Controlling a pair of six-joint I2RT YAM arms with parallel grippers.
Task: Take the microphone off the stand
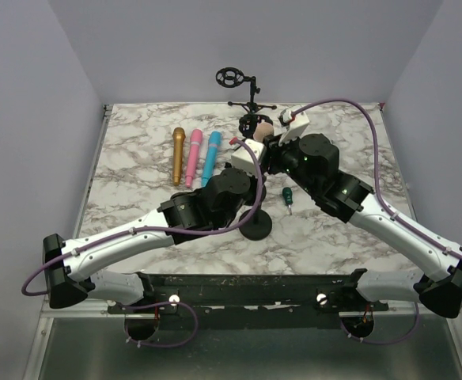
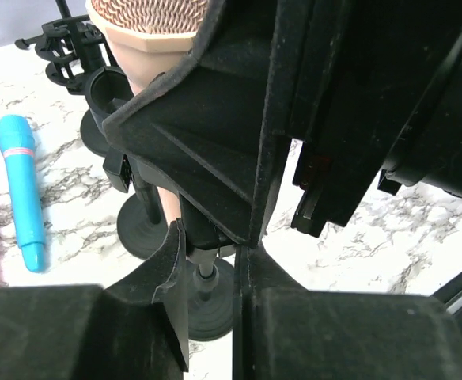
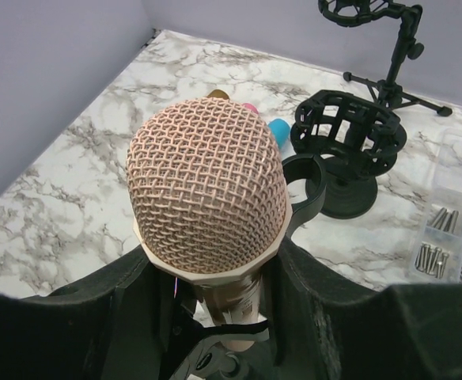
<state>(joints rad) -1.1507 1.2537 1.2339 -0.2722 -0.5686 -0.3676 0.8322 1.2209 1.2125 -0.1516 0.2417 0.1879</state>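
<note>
A microphone with a rose-gold mesh head (image 3: 207,186) stands upright in the clip (image 3: 306,178) of a black stand with a round base (image 1: 256,227). My right gripper (image 3: 227,305) is shut on the microphone's body just below the head, one finger on each side. The head also shows in the top view (image 1: 261,127) and at the top of the left wrist view (image 2: 148,16). My left gripper (image 2: 211,237) is closed around the stand's thin pole (image 2: 205,273) under the clip, above the base (image 2: 207,313). In the top view both grippers meet at the stand, the left (image 1: 251,154) and the right (image 1: 274,141).
Gold (image 1: 178,154), pink (image 1: 193,157) and blue (image 1: 210,157) microphones lie side by side at the left. A second black stand with a shock mount (image 3: 346,131) stands close behind, and a tripod stand (image 1: 243,83) at the back edge. A clear box of metal parts (image 3: 452,229) lies right.
</note>
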